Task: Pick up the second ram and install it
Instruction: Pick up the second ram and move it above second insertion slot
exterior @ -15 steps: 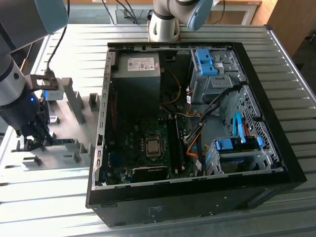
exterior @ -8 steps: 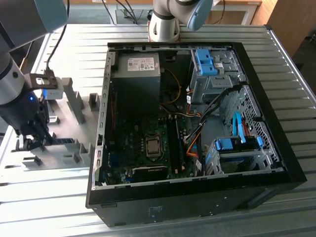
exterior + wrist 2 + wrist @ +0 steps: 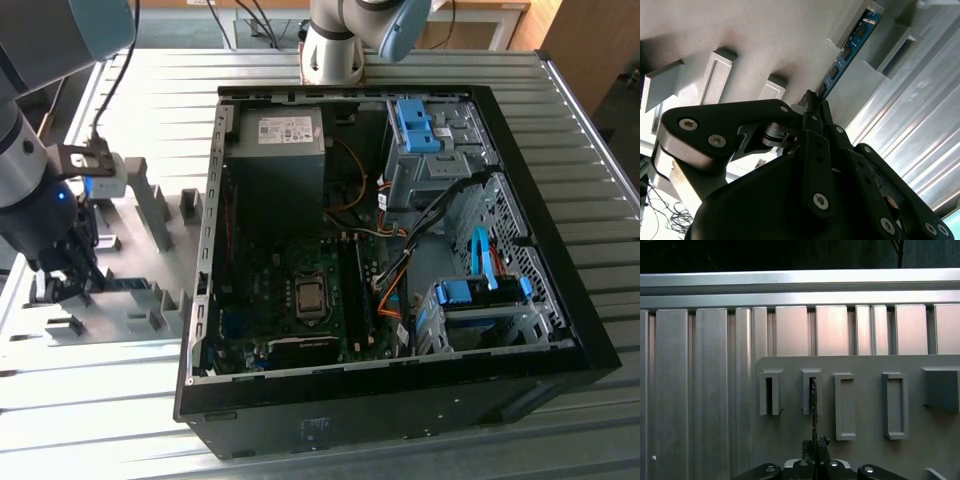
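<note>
In the exterior view, the arm's gripper is reaching down onto a grey fixture plate. The plate is lying at the slatted aluminium bench's edge on the exterior view's left, just beside an open computer case. In the second wrist view, the black fingers are clamping the near end of the second ram, a blue stick standing on edge. In the first wrist view, the second ram is showing edge-on, its far end sitting in a slotted holder on the plate.
</note>
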`<state>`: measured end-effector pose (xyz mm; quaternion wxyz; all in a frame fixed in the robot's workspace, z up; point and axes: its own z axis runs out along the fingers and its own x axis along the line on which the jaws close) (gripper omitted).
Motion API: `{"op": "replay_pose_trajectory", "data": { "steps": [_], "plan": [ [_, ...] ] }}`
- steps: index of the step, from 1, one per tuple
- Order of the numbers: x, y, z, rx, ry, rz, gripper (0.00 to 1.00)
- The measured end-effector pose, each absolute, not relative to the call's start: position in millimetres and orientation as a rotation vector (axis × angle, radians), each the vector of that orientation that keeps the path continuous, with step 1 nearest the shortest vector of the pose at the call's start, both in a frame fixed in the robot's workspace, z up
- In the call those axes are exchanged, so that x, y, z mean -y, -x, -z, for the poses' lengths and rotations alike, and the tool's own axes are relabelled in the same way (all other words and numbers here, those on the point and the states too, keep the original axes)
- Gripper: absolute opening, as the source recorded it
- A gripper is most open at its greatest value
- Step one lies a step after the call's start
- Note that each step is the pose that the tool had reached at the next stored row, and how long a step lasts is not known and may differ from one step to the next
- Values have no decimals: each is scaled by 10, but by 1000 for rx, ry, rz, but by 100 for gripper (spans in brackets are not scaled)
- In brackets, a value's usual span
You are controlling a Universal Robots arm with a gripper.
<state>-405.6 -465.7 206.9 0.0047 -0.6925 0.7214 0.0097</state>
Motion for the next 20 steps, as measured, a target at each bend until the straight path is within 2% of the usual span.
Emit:
{"op": "replay_pose_trajectory", "data": {
  "steps": [20],
  "plan": [
    [4657, 4056, -2161, -2260, 2169, -30, 14]
  ]
}}
